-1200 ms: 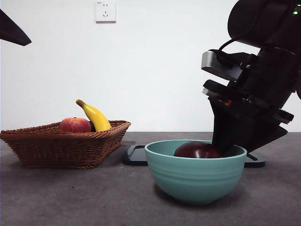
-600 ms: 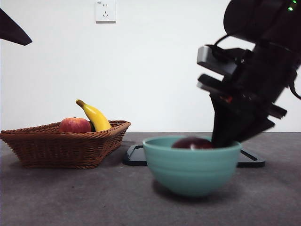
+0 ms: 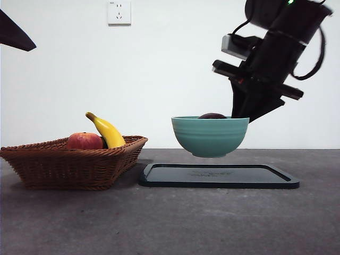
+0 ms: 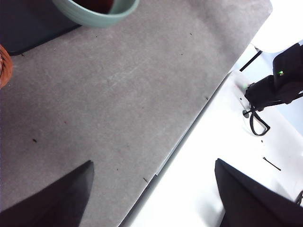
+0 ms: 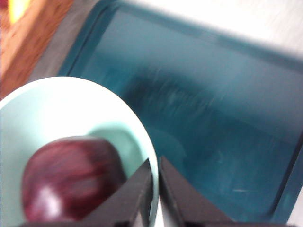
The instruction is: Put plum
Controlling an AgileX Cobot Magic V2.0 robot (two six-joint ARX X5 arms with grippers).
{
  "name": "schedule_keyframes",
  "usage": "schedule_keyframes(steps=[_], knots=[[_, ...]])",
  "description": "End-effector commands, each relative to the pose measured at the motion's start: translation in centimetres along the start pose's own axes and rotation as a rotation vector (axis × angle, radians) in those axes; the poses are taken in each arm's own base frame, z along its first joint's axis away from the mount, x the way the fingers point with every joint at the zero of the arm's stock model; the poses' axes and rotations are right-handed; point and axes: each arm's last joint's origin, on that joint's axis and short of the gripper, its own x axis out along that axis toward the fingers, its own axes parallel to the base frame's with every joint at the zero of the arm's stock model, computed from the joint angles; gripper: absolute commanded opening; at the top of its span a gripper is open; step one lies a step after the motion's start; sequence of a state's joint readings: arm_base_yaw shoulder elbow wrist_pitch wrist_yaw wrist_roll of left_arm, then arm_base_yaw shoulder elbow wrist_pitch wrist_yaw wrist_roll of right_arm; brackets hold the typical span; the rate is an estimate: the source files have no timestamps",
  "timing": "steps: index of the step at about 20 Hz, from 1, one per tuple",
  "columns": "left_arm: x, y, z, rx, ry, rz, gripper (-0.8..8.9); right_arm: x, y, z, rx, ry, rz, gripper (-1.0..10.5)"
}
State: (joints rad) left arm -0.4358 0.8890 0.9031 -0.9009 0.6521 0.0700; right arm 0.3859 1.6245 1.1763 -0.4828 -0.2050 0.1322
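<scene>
A wicker basket (image 3: 74, 162) stands toward the desk's (image 3: 170, 223) left edge, with a red apple (image 3: 84, 141) and a yellow banana (image 3: 108, 131) in it. The left gripper (image 4: 151, 198) waits with its jaws wide apart. Right of the basket lies a dark tray (image 3: 219, 176). Above it hangs a teal bowl (image 3: 210, 136), its rim pinched between the right gripper's (image 5: 155, 189) jaws. The plum (image 5: 71, 179) sits inside; being round, it shows no long axis or pointing direction.
</scene>
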Motion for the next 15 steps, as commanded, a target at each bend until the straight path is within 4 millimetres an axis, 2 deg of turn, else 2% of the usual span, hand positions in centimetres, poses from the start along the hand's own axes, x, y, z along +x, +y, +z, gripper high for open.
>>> schedule_keyframes(steps=[1, 4, 7, 14, 15], knots=[[0.0, -0.1, 0.3, 0.028, -0.007, -0.005, 4.02, 1.3, -0.7, 2.0, -0.003, -0.017, -0.008, 0.1], [0.0, -0.1, 0.3, 0.028, -0.006, -0.005, 4.02, 3.4, -2.1, 3.4, 0.023, -0.003, -0.024, 0.1], [0.0, -0.1, 0.3, 0.027, -0.006, -0.005, 4.02, 5.4, -3.3, 3.2, 0.045, 0.023, -0.037, 0.1], [0.0, -0.1, 0.3, 0.028, -0.006, -0.005, 4.02, 6.0, -3.4, 3.0, 0.047, 0.041, -0.038, 0.2], [0.0, -0.1, 0.3, 0.028, -0.006, -0.005, 4.02, 6.0, -3.4, 3.0, 0.049, 0.041, -0.039, 0.6]])
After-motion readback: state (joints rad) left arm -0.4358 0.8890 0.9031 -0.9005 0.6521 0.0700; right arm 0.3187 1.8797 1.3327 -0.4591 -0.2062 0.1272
